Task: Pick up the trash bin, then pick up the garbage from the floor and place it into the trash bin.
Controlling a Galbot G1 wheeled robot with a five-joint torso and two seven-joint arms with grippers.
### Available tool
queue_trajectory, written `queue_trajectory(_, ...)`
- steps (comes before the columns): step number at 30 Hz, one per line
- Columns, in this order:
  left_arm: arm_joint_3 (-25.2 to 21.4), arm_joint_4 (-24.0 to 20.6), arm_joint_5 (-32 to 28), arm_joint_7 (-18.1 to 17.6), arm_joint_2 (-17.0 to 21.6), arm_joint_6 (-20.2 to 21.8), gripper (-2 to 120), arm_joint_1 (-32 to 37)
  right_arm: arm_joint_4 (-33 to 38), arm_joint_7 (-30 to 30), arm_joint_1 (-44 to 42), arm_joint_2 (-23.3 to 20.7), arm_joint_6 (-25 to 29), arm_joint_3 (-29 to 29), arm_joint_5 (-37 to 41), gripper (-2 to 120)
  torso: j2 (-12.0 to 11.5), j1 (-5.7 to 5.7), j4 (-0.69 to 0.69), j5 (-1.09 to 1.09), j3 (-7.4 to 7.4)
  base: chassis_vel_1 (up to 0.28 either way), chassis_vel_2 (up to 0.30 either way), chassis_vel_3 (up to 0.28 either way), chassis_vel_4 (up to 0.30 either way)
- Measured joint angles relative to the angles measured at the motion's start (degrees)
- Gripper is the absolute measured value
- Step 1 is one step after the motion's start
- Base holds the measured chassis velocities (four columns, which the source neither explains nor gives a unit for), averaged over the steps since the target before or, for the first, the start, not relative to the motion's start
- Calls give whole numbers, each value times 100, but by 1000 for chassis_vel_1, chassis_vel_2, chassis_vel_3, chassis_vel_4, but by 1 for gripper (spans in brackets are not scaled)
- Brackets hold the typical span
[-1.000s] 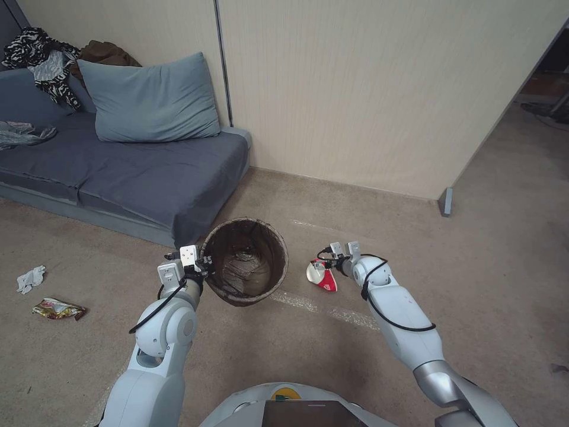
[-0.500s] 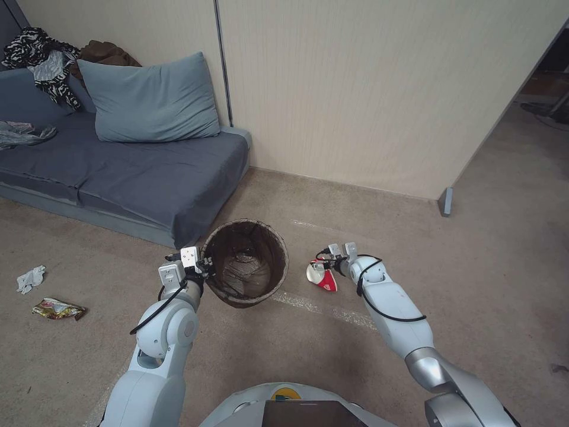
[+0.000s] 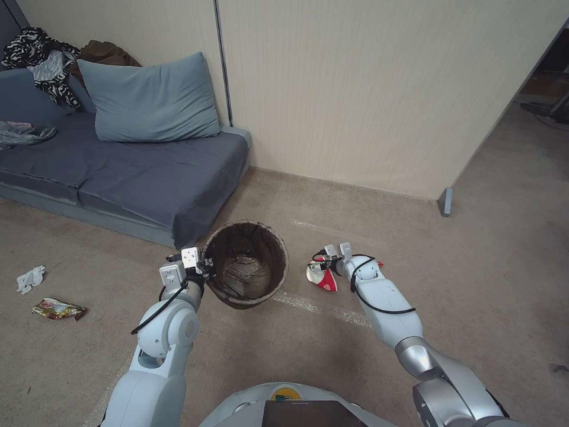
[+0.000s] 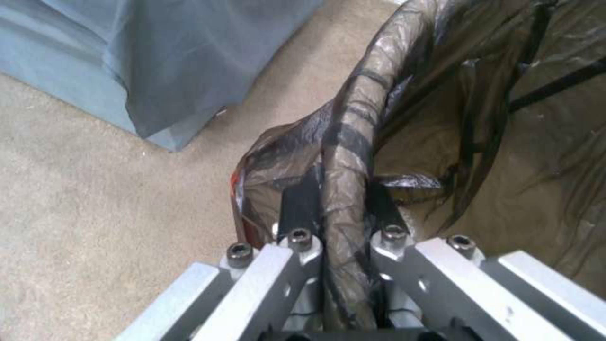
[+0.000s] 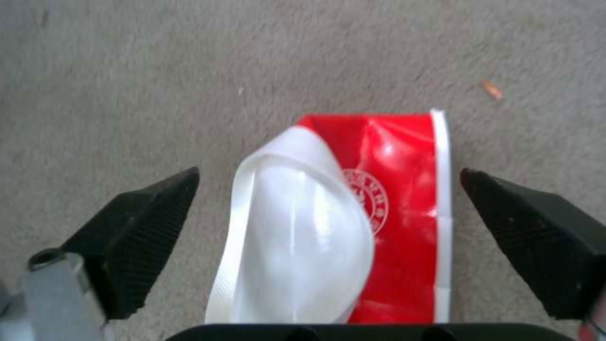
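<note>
The trash bin (image 3: pixel 246 264) is a small round bucket lined with a dark brown bag. It hangs tilted above the carpet, held at its near-left rim. My left gripper (image 3: pixel 200 268) is shut on that rim; in the left wrist view the bagged rim (image 4: pixel 344 189) runs between its two fingers. A crushed red-and-white paper cup (image 3: pixel 322 277) of the garbage lies on the floor to the bin's right. My right gripper (image 3: pixel 323 264) is open just over it. The right wrist view shows the cup (image 5: pixel 341 222) lying between the two black pads (image 5: pixel 142 227).
A grey sofa (image 3: pixel 118 166) with a blue pillow (image 3: pixel 148 101) stands at the back left, against the beige wall (image 3: pixel 367 89). A yellow snack wrapper (image 3: pixel 57 309) and a white tissue (image 3: pixel 31 279) lie on the carpet at far left. Open carpet lies to the right.
My right arm has drawn inward and lowered, bringing its open gripper closer over the cup. The left arm and the bin have barely moved.
</note>
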Motion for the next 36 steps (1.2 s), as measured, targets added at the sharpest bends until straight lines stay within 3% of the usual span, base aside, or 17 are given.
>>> queue_trajectory(20,-13,9,-2,1,-11,0,3,-31,-101,-95,-140,50,97,81,-202,25,0,0,0,0,0,0,0,0,0)
queue_trajectory(36,-27,9,1,6,-11,0,3,-37,122,-103,-146,6,157,174,-163,25,0,0,1,1,0,0,0,0,0)
